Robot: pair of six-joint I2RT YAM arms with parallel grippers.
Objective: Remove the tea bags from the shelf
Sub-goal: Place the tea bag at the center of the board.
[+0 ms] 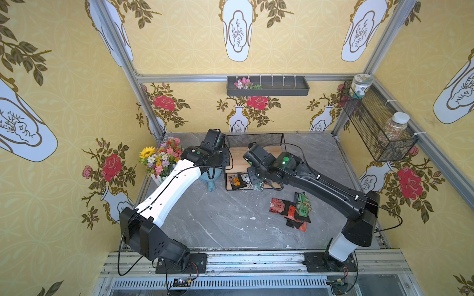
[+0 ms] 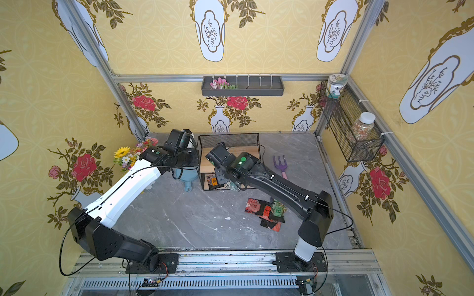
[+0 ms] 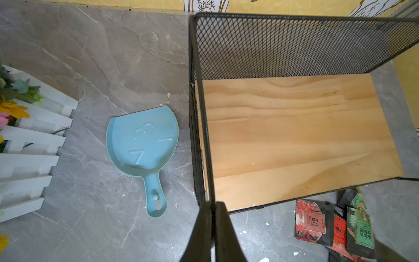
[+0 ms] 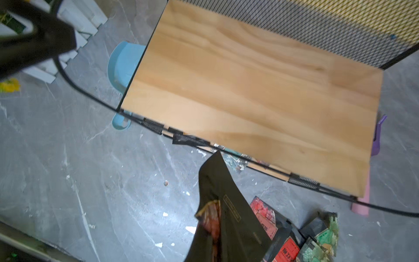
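Right tool (image 1: 255,180) clenched on black tea bag (image 4: 224,217) at shelf (image 3: 294,136) front edge. Pile (image 1: 291,211) on table (image 1: 225,220) lies toward my right arm's base; right arm nearer. More tea bags (image 1: 237,180) low in shelf. Left tool (image 3: 213,211) clamped on shelf's side wire.

The shelf (image 3: 294,45) was matt black metal mesh with smooth pale wood boards (image 3: 294,136); tea bags (image 3: 313,223) looked glossy foil (creased); the desk (image 3: 102,56), smooth grey marble-look.
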